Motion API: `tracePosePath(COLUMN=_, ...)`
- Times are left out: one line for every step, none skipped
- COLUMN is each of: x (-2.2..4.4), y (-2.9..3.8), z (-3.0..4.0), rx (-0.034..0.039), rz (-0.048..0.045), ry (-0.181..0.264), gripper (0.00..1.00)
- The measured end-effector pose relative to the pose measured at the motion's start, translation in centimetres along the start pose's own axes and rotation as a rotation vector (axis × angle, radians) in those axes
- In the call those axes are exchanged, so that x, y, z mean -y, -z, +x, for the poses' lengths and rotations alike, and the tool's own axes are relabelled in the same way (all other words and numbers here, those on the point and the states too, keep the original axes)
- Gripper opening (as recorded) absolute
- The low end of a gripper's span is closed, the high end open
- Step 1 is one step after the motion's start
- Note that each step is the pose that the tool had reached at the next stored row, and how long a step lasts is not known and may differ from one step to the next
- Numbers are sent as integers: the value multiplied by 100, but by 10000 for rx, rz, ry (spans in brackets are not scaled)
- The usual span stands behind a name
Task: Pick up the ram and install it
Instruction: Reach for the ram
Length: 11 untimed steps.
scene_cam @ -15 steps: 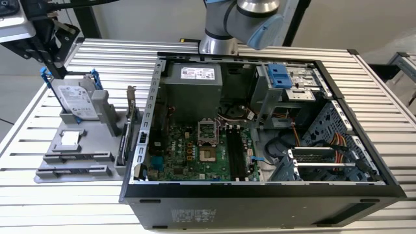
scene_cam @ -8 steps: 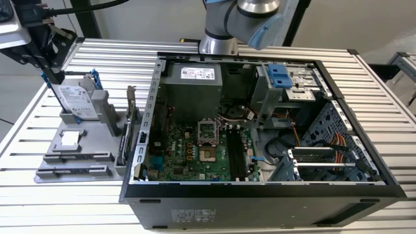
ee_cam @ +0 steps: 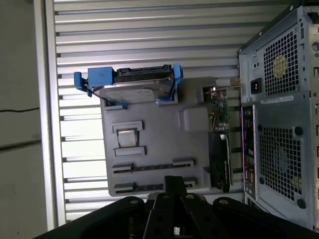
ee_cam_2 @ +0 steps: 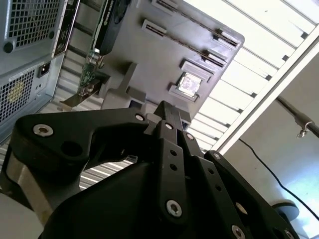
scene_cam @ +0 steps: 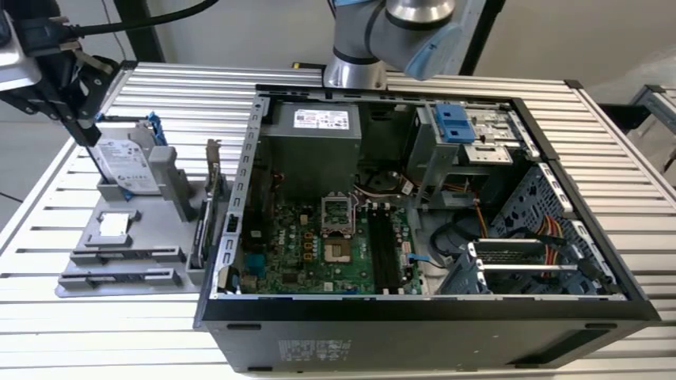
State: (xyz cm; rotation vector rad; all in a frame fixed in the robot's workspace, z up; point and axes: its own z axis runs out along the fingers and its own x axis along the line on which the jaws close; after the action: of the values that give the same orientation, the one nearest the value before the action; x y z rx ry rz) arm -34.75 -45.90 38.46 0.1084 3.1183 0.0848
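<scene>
The ram (ee_cam: pixel 149 166) is a thin dark stick standing on edge between two end brackets of the grey parts holder (ee_cam: pixel 159 129); a second such stick (ee_cam: pixel 144 188) sits in the row beside it. In the exterior view the ram (scene_cam: pixel 119 255) lies at the holder's near end, on the exterior view's left. My gripper (scene_cam: pixel 89 139) hangs well above the holder, over the hard drive end. In both wrist views its black fingers (ee_cam: pixel 174 181) (ee_cam_2: pixel 169 112) are pressed together, and nothing shows between them.
The silver hard drive (scene_cam: pixel 127 165) in its blue bracket and a card (scene_cam: pixel 211 198) with a metal bracket stand on the holder, with a square chip (ee_cam: pixel 126 138) between the drive and the ram sticks. The open computer case (scene_cam: pixel 243 198) with its green motherboard (scene_cam: pixel 317 245) stands close beside the holder on the slatted table (scene_cam: pixel 43 237).
</scene>
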Motion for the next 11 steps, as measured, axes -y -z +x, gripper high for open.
tracePosePath(x=18, y=-2, z=0, rx=1, rz=-1, ry=0, gripper=0)
tracePosePath(x=36, y=-3, z=-1, rx=1, rz=-1, ry=0, gripper=0)
tracePosePath(x=54, y=-4, z=-1, rx=1, rz=-1, ry=0, gripper=0)
tracePosePath(x=70, y=-5, z=-2, rx=1, rz=-1, ry=0, gripper=0)
tracePosePath(x=85, y=-6, z=-2, rx=0, rz=0, ry=1, gripper=0)
tracePosePath(x=100, y=-7, z=-2, rx=0, rz=0, ry=0, gripper=0)
tracePosePath(x=113, y=-8, z=-2, rx=1, rz=0, ry=0, gripper=0)
tracePosePath(x=126, y=-10, z=-2, rx=1, rz=-1, ry=0, gripper=0)
tracePosePath(x=141, y=-11, z=-2, rx=0, rz=0, ry=-1, gripper=0)
tracePosePath(x=154, y=-12, z=-2, rx=0, rz=0, ry=0, gripper=0)
tracePosePath(x=167, y=-14, z=-2, rx=1, rz=0, ry=0, gripper=0)
